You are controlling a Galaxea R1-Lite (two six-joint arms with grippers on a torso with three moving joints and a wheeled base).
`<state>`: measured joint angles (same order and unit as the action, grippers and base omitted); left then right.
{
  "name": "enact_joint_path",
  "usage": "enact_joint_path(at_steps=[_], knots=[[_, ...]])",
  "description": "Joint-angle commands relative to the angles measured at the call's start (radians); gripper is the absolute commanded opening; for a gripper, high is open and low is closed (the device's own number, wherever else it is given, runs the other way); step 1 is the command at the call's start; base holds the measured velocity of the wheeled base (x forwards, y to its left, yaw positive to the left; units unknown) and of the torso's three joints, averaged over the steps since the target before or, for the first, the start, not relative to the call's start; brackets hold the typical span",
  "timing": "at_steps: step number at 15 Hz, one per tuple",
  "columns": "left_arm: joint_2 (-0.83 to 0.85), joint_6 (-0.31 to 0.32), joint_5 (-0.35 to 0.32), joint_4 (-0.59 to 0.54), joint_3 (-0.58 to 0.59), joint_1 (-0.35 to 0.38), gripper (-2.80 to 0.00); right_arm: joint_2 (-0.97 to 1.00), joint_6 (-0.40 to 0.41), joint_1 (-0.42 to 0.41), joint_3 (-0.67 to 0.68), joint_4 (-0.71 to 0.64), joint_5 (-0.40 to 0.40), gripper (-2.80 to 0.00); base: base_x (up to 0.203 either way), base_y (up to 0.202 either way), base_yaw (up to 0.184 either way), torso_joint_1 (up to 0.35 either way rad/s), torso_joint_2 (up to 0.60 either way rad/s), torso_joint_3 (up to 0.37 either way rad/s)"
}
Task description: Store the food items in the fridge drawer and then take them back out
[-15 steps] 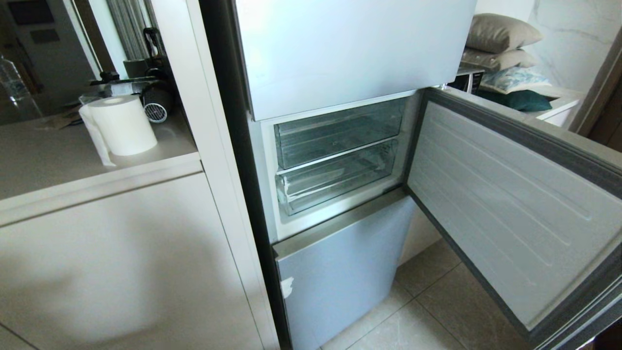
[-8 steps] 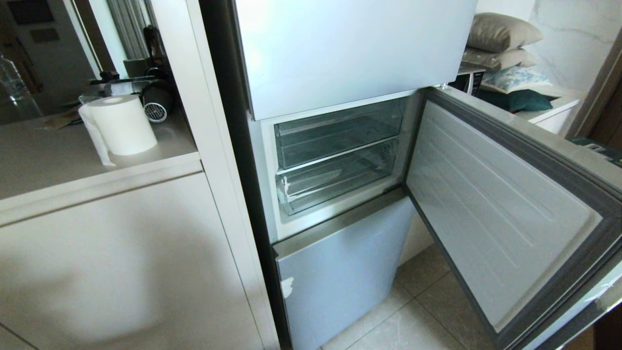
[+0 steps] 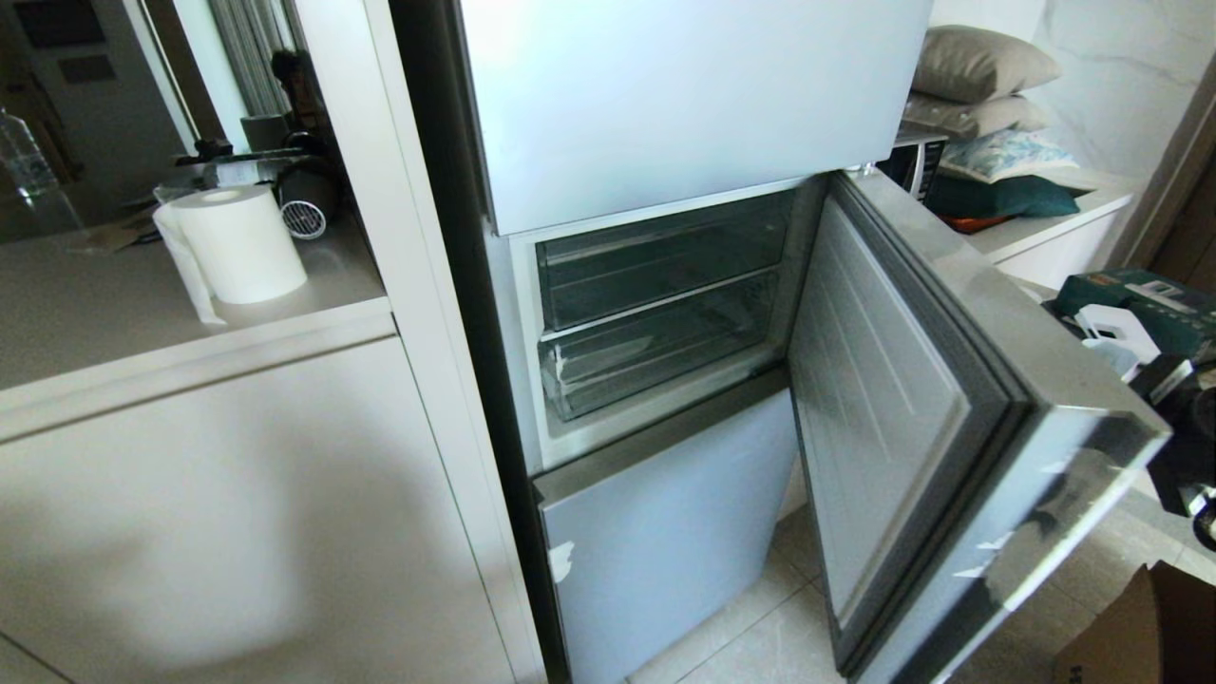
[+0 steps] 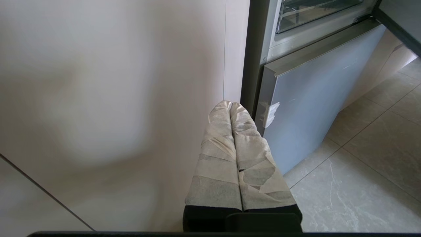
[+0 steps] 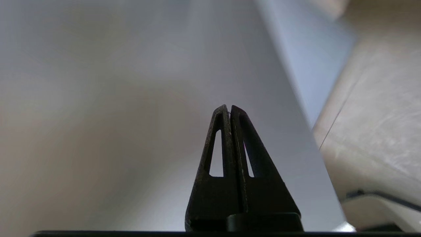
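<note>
Swung partly shut since earlier, the fridge door [image 3: 959,399] is backed by the right pincer [image 5: 229,113], pressed together. Rigid, slippery fridge drawer [image 3: 655,347], at 12 o'clock, should be gripped by its lip; food items unseen.

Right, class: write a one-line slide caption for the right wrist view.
Right tool, shut and empty, points at the pale-blue outer face of the fridge door.

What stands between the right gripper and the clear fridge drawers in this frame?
The open fridge door. In the head view the right arm sits beyond its outer edge; the right gripper, shut, faces the door's outer panel, with the drawers on the inner side.
</note>
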<state>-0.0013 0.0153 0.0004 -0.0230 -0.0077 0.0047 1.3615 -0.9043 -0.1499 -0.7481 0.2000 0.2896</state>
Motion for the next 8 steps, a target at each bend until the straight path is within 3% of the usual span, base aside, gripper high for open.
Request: enact_joint_path(at_steps=[1,5,8], knots=[[0.001,0.0,0.001,0.0,0.0,0.001,-2.8,0.0,0.005,0.169,-0.03,0.0,-0.029,-2.8,0.0,0.0,0.0,0.0,0.0,0.0],[0.001,0.0,0.001,0.0,0.0,0.0,-2.8,0.25,0.016,0.419,-0.224,0.004,-0.242,-2.8,0.0,0.0,0.0,0.0,0.0,0.0],[0.001,0.0,0.0,0.0,0.0,0.0,-2.8,0.494,0.024,0.575,-0.464,0.005,-0.336,-2.8,0.0,0.0,0.0,0.0,0.0,0.0]])
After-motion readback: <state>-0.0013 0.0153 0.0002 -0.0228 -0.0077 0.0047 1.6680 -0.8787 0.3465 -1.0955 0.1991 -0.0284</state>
